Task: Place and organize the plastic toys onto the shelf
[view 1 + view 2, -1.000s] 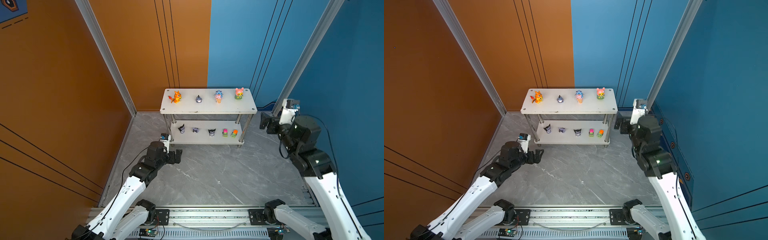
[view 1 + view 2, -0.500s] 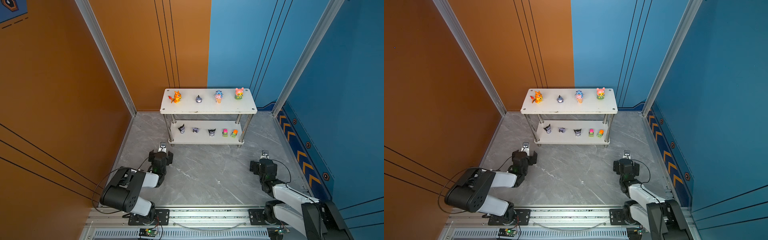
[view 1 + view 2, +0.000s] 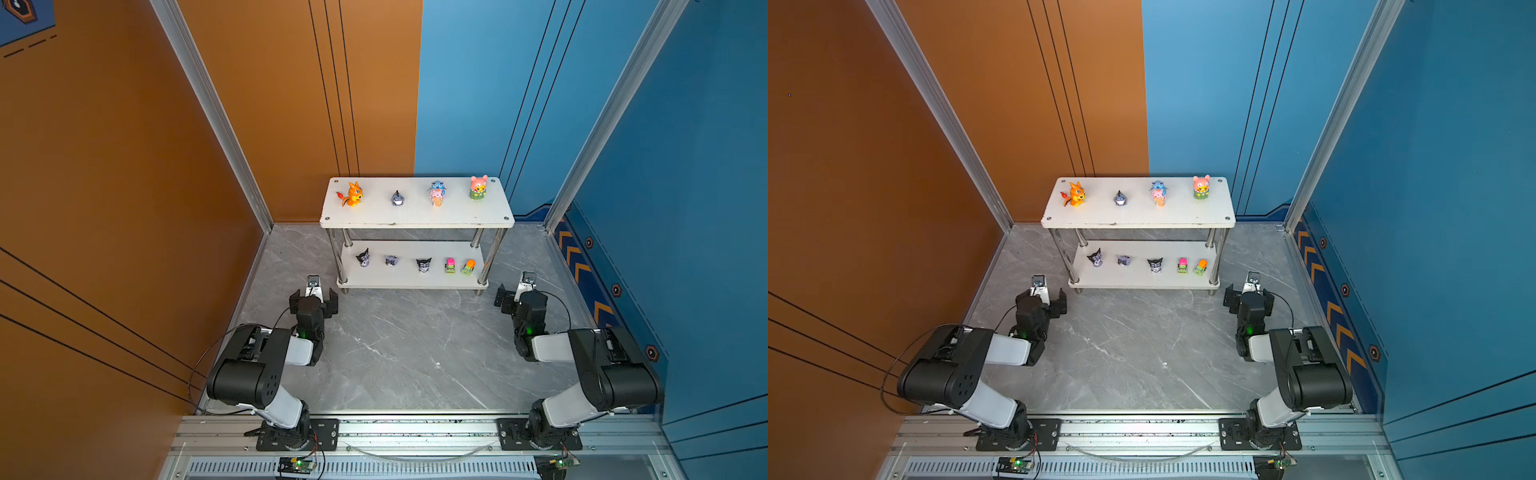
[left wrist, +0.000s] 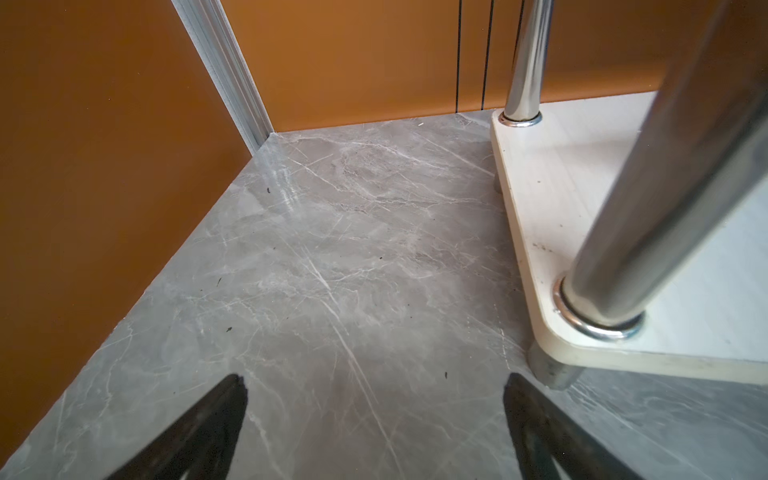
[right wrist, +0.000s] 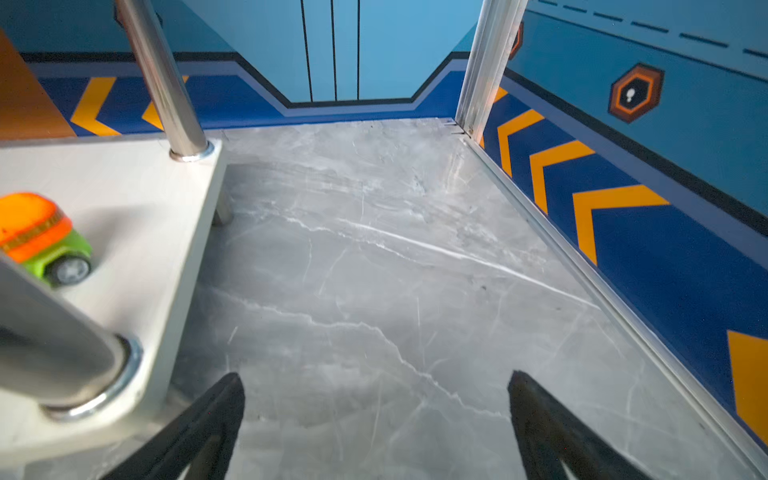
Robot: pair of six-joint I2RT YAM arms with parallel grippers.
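left claw (image 3: 313, 296) wide, empty | right claw (image 3: 518, 296) wide, empty | both near shelf (image 3: 415, 217) front corners | toys (image 3: 352, 194): four top tier, five bottom

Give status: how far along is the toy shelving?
Done: all nine plastic toys sit on the shelf, four on top, five below. In hand: nothing; left gripper and right gripper are low in front of it, jaws open and empty. Left: no toy shows on the floor, so it looks finished.
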